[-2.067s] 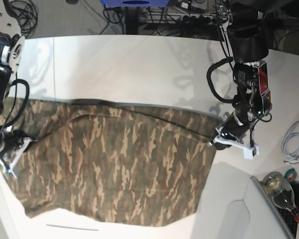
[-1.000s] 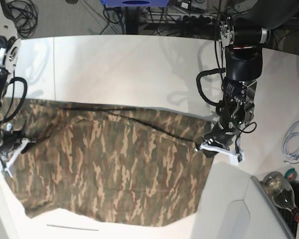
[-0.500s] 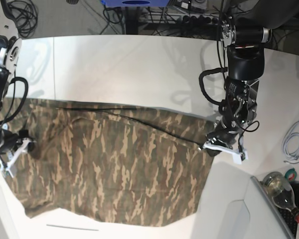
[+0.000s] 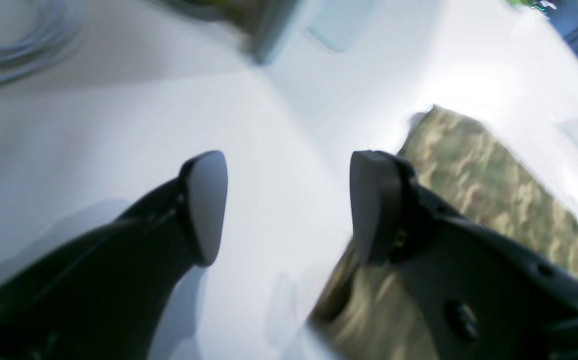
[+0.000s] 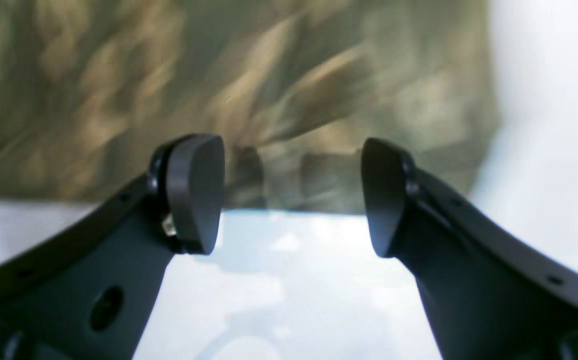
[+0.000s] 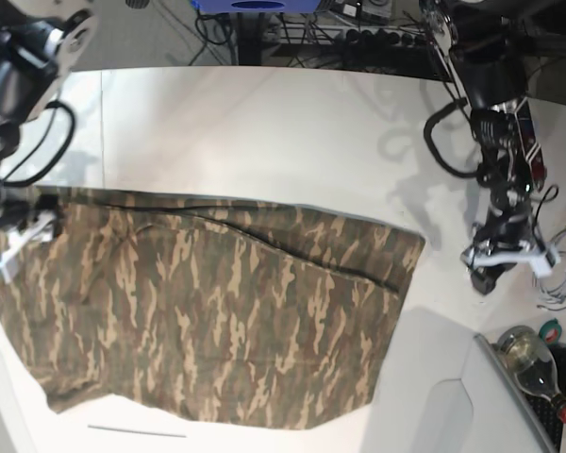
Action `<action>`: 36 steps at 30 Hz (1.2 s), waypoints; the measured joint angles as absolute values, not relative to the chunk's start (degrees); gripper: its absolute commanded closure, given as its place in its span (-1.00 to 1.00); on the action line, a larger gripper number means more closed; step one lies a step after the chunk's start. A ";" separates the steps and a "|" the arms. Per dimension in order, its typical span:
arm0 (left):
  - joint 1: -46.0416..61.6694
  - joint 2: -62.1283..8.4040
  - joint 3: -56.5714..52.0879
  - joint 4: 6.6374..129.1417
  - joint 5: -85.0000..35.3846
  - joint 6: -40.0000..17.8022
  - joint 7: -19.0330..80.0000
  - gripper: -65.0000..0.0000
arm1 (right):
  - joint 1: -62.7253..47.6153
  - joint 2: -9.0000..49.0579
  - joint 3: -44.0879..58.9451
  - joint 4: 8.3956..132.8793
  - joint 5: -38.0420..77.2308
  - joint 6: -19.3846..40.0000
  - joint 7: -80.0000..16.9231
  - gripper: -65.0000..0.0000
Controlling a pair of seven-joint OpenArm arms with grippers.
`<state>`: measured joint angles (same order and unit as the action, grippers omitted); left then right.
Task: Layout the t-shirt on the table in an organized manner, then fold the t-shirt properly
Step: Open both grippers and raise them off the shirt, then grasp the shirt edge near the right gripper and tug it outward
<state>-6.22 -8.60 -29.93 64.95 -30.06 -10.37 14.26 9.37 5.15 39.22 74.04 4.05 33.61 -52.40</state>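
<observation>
The camouflage t-shirt (image 6: pixel 226 302) lies spread flat on the white table (image 6: pixel 264 123), with a dark fold line running across its upper part. My left gripper (image 6: pixel 505 262) hovers to the right of the shirt's right edge, apart from it. In the left wrist view the left gripper (image 4: pixel 289 200) is open over bare table (image 4: pixel 94 125), with the t-shirt (image 4: pixel 494 175) beside its right finger. My right gripper (image 6: pixel 14 236) is at the shirt's left edge. In the blurred right wrist view this gripper (image 5: pixel 289 195) is open, nothing between its fingers, above the t-shirt's (image 5: pixel 219 75) edge.
A glass bottle (image 6: pixel 533 359), a tape roll (image 6: pixel 550 330) and a white cable (image 6: pixel 561 269) sit at the table's right side. A raised white panel (image 6: pixel 434 396) lies at the front right. Dark cables hang beyond the far edge.
Both grippers opened and let go of the shirt. The left arm drew away to the right; the right arm rose toward the back. The shirt's right corner now lies flat.
</observation>
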 measured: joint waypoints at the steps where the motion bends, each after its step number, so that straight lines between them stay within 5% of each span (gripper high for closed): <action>1: -4.16 -9.06 -29.93 65.76 -30.11 -10.68 14.48 -0.15 | 8.75 3.77 40.14 74.39 3.84 33.69 -52.60 -0.25; 11: 8.80 -14.20 -30.24 66.06 -30.02 -10.66 14.33 -0.14 | 7.97 0.82 45.82 75.00 10.96 35.55 -52.69 -0.24; 25: 9.54 -13.72 -30.17 66.06 -30.09 -10.68 14.35 -0.14 | 8.01 0.82 45.80 68.12 11.16 35.57 -52.07 -0.21; 36: 9.54 -13.69 -30.17 66.04 -30.09 -10.68 14.35 -0.14 | 9.96 0.86 45.76 68.12 11.40 35.57 -51.96 0.44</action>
